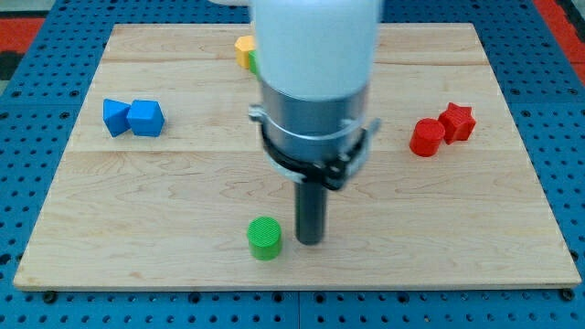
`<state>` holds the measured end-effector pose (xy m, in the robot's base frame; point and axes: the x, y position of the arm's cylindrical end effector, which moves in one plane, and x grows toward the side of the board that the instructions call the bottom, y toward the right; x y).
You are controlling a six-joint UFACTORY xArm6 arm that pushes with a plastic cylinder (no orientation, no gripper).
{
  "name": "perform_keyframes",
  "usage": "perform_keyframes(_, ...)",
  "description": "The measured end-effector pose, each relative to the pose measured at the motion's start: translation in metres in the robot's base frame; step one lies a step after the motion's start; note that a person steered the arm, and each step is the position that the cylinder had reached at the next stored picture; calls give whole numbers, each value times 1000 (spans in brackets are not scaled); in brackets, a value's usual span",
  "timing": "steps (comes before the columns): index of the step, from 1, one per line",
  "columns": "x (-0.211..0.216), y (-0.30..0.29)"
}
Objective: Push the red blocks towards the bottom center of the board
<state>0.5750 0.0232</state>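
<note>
Progress: none judged made | red cylinder point(426, 138) and red star point(457, 122) touching near desk point(137, 228) right edge | tip point(310, 241) beside green cylinder point(265, 238), bottom centre | claw: none fitted, state cannot be told

Single cam, high and angled down from the bottom edge of the wooden board point(512, 247).

Whole board fits in frame, blue pegboard table point(18, 55) showing on all sides. Board's far edge looks narrower than its near edge, so the view is tilted, not straight down. The arm's white and grey housing point(315, 82) sits close to the lens, hiding the board's top centre.
</note>
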Motion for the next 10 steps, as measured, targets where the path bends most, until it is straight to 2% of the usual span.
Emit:
perform_keyframes(1,15,-41)
perform_keyframes(2,14,-53)
perform_keyframes(3,7,25)
perform_keyframes(4,-25,142)
perform_keyframes(5,-78,229)
perform_keyframes(6,-120,275)
perform_keyframes(8,-163,277)
perform_keyframes(10,-181,234)
